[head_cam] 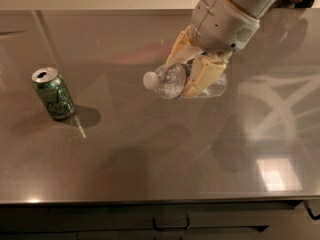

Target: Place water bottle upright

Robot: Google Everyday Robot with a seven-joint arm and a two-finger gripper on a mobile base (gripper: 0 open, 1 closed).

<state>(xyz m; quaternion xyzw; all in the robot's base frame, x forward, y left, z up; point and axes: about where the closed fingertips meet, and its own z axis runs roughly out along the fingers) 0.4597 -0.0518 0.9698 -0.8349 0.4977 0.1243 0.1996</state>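
Observation:
The water bottle (pixel 172 81) is a small clear ribbed plastic bottle with a white cap pointing left. It lies nearly horizontal in the air, lifted above the steel table (pixel 150 149). My gripper (pixel 192 70) comes down from the upper right and is shut on the bottle's middle, with cream fingers (pixel 206 75) on both sides of it. The bottle's label band is hidden behind the fingers.
A green soda can (pixel 53 93) stands upright at the left of the table. The table's front edge (pixel 150 200) runs along the bottom, with drawers below it. A person's hand and dark clothing show at the far upper right corner.

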